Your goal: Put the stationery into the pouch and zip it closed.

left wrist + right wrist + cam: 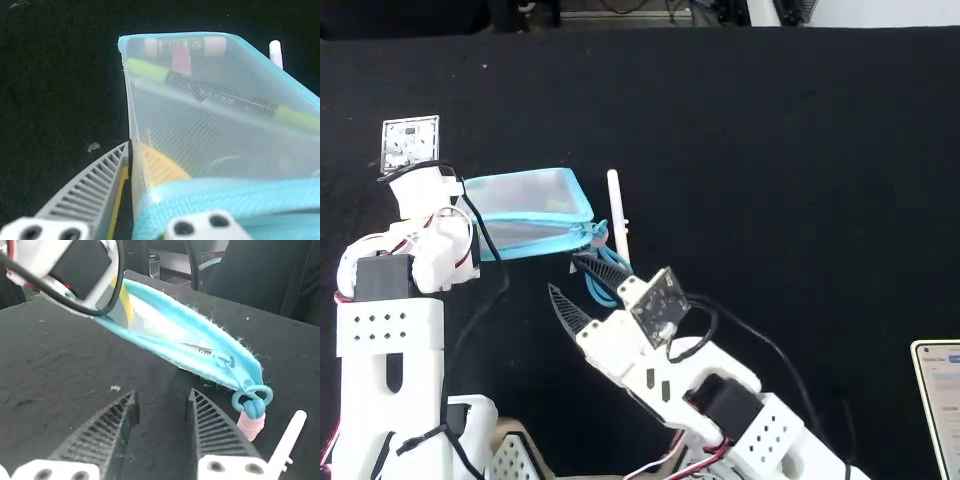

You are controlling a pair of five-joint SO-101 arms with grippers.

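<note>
A translucent pouch (530,205) with teal edging is held partly off the black table, its mouth partly unzipped. My left gripper (470,215) is shut on its left end; in the left wrist view one grey finger (95,192) presses the pouch wall (210,135). A green highlighter (147,70) and other stationery show through the mesh. The zip slider (225,360) sits near the pouch's right end with a teal ring pull (252,400). My right gripper (565,277) stands open on the near side of the pouch, short of the zip (161,410). A white pen (617,215) lies beside the pouch's right end.
The table (770,150) is covered in black cloth. A device with a lit screen (940,400) lies at the right front edge. The left arm's body (65,270) stands close behind the pouch in the right wrist view. The white pen (287,440) lies by the right finger.
</note>
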